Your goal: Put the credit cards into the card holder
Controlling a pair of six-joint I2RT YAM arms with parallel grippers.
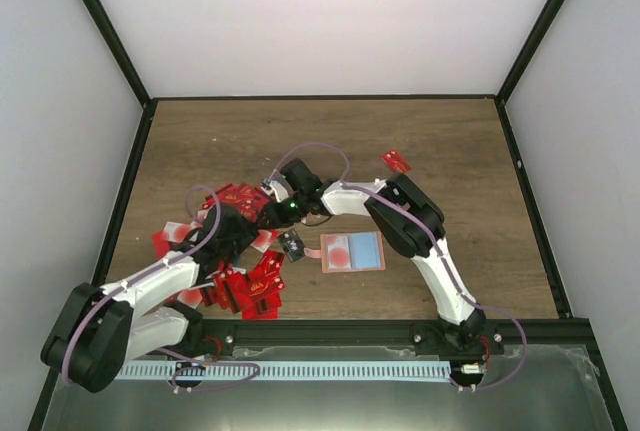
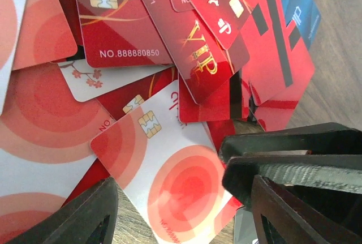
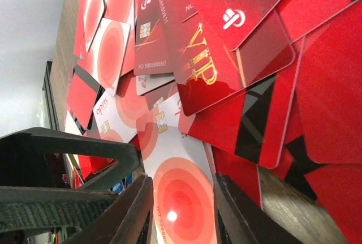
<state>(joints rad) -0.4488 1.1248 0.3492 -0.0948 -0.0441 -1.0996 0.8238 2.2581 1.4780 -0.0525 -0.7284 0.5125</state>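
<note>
The cards sprawl in a heap on the left of the wooden surface, partly hidden under both arms. One red card lies alone further back. The card holder lies open just right of the heap, in full view. The left tool, its fingers cut off by the frame edge, gapes wide over a pale card with red rings. The right tool stands partly open at what looks like that card's long edges; whether it pinches the card I cannot tell.
</note>
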